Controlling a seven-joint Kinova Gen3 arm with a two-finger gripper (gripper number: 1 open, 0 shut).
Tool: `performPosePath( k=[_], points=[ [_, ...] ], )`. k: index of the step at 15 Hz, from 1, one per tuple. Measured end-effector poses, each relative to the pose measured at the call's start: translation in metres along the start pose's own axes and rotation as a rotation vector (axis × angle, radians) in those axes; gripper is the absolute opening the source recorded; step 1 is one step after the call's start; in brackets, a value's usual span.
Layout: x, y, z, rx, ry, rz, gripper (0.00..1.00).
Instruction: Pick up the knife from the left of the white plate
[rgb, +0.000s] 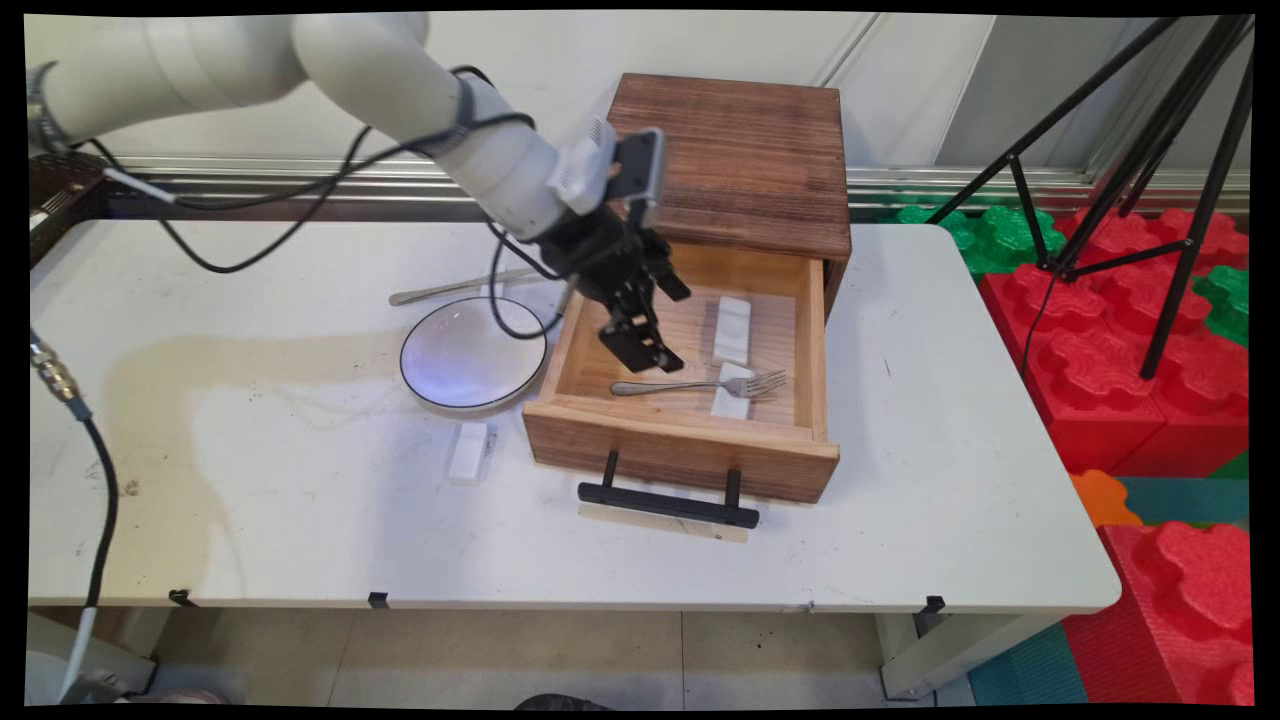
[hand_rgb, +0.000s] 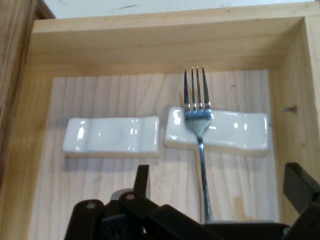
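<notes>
While hanging above the open drawer, the gripper holds nothing
fingers: spread wide, one pad (hand_rgb: 142, 181) left of the fork handle, the other (hand_rgb: 300, 186) right of it
gripper (rgb: 643, 350): just above the handle end of fork (rgb: 700, 385)
fork: lies across a white rest (hand_rgb: 217, 131), tines past it
second rest (hand_rgb: 112, 136): just beside the first, bare
drawer (rgb: 680, 440): pulled out of wooden box (rgb: 740, 160)
outside: plate (rgb: 472, 353), third rest (rgb: 468, 452), spoon (rgb: 450, 288) on table (rgb: 950, 480)
</notes>
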Motion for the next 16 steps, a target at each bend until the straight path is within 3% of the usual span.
performPosePath(
  k=[16],
  points=[
    [-0.062,-0.006,-0.134,0.010,0.056,-0.026,1.00]
  ],
)
